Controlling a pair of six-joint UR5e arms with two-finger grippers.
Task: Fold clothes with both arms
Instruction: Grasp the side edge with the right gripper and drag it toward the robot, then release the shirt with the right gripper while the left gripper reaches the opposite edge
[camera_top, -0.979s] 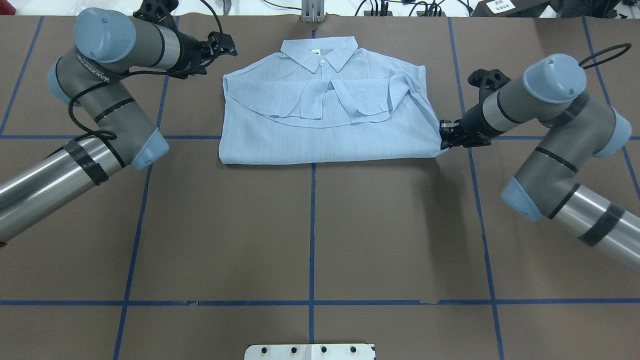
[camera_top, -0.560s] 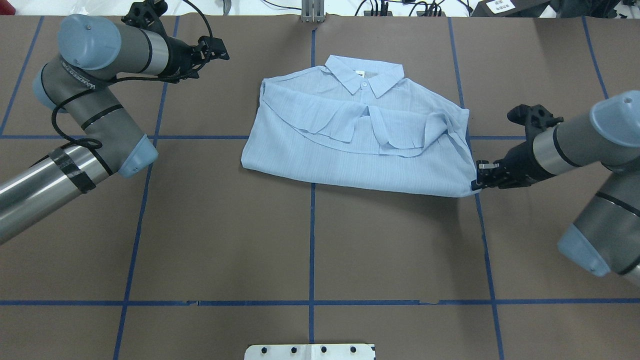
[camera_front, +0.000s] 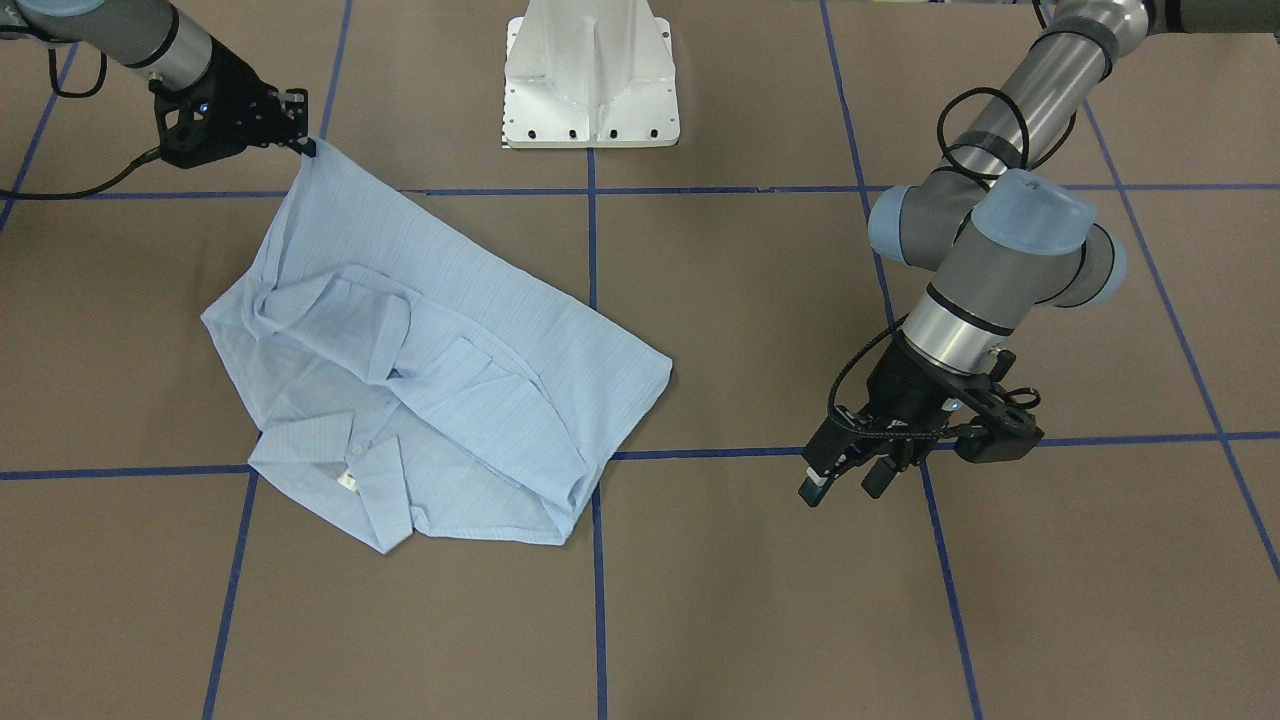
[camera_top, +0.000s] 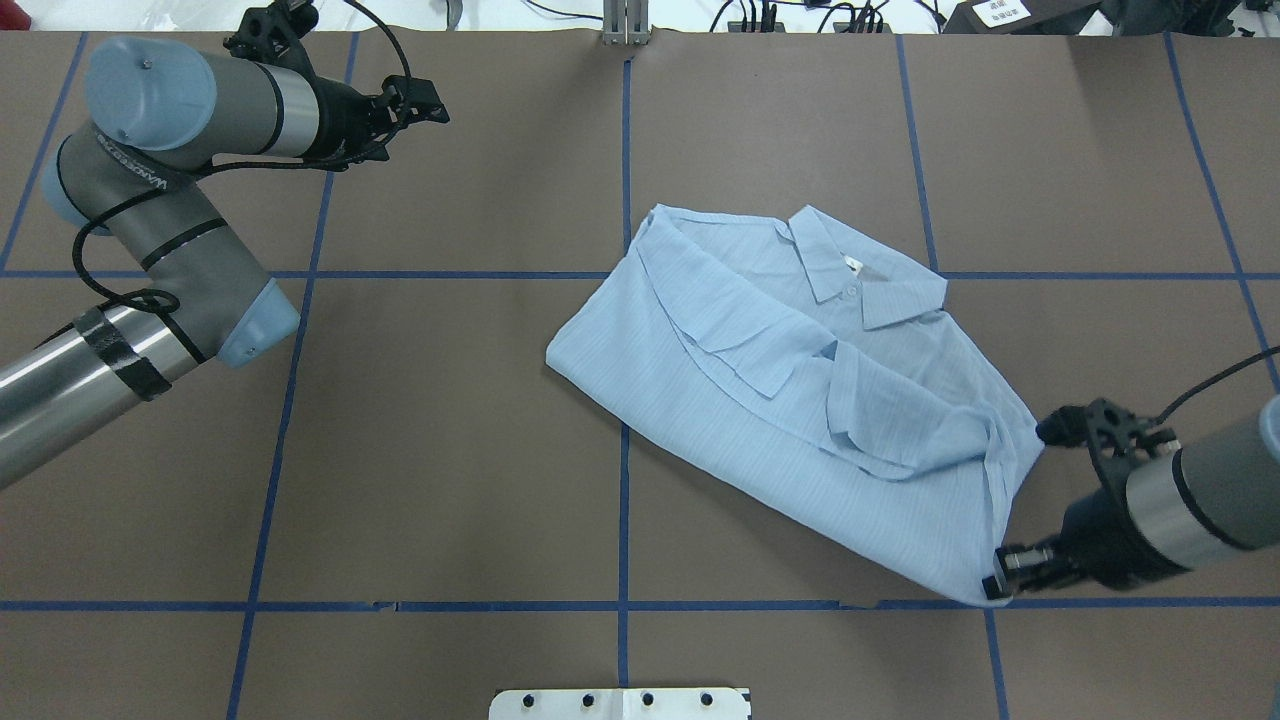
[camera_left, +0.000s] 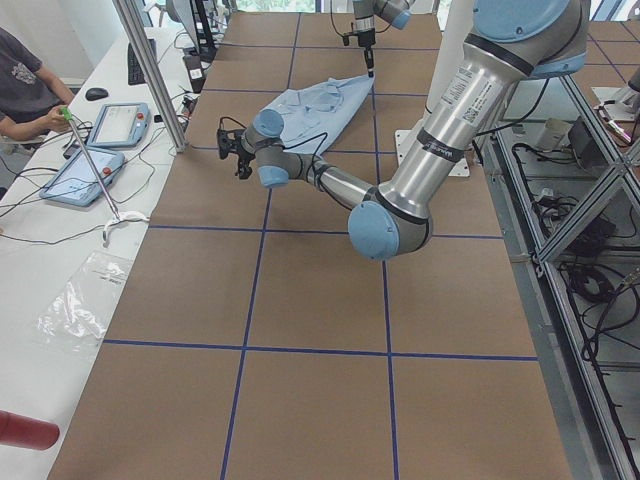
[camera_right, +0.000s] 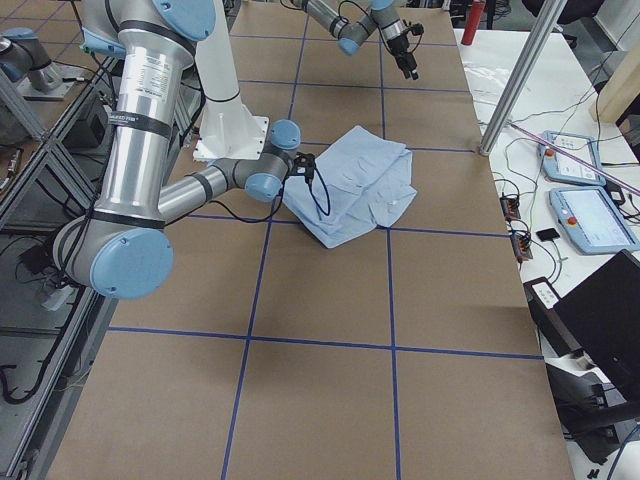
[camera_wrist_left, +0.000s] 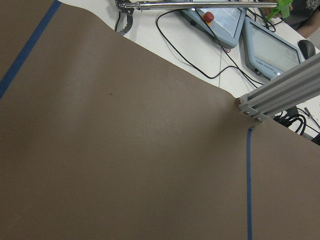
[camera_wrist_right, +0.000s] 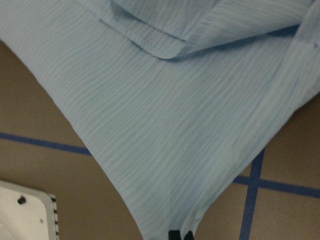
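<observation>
The light blue striped shirt (camera_top: 780, 400) lies folded and skewed on the brown table, collar toward the far right. It also shows in the front view (camera_front: 420, 380) and fills the right wrist view (camera_wrist_right: 165, 125). My right gripper (camera_top: 995, 585) is shut on the shirt's near right corner, raised above the table; it also shows in the front view (camera_front: 305, 145), and its closed fingertips (camera_wrist_right: 174, 235) pinch the fabric. My left gripper (camera_top: 435, 105) is open and empty, far left of the shirt near the table's far edge, and also shows in the front view (camera_front: 845, 485).
The white pedestal base (camera_front: 590, 80) stands at the robot's side of the table. An aluminium post (camera_top: 625, 25) rises at the far edge. Blue tape lines (camera_top: 624, 480) grid the brown table. Tablets and cables (camera_wrist_left: 240, 20) lie beyond the far edge.
My right gripper has dragged the shirt's corner right and toward the robot; the shirt slid and turned clockwise. My left arm drew back slightly to the left, still open.
</observation>
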